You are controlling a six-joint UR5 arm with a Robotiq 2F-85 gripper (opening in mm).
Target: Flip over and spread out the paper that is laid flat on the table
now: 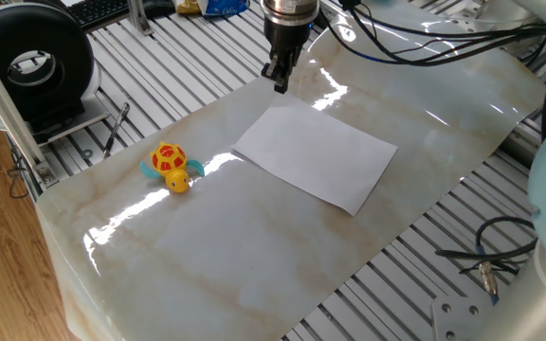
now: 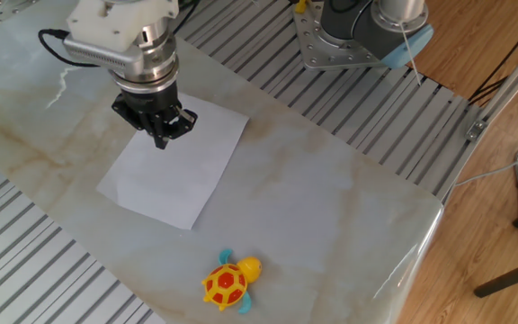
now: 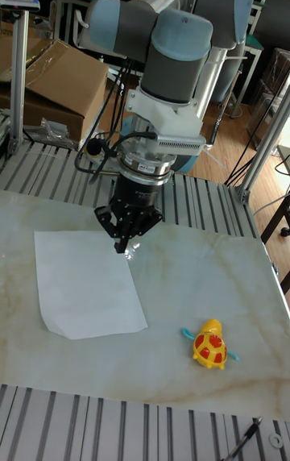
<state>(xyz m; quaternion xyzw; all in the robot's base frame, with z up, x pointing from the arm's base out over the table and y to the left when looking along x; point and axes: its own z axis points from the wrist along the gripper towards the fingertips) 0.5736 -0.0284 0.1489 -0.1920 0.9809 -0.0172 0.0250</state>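
In the tall fixed view, the toy turtle (image 3: 213,345) sat nearest the camera, at the lower right of the frame, resting on the table (image 3: 201,284). It was well apart from the paper (image 3: 86,284), which lay flat on the slab at centre left, one corner showing a slight lift at the lower left edge. The gripper (image 3: 126,247) hung above the paper's upper right corner, fingers pointing down and drawn close together; whether they were fully clenched could not be determined. No object was seen between them.

In one fixed view, the turtle (image 1: 169,166) stood at centre left, the paper (image 1: 316,156) just right of centre on the table (image 1: 226,256), and the gripper (image 1: 280,83) at the top centre, above the sheet's far corner.

In the other fixed view, the gripper (image 2: 161,137) overlapped the paper's (image 2: 174,171) upper edge, with the turtle (image 2: 229,282) at the bottom centre. Behind the table, the robot arm (image 3: 173,42) rose at the upper centre, with a cardboard box (image 3: 56,94) at the far left.
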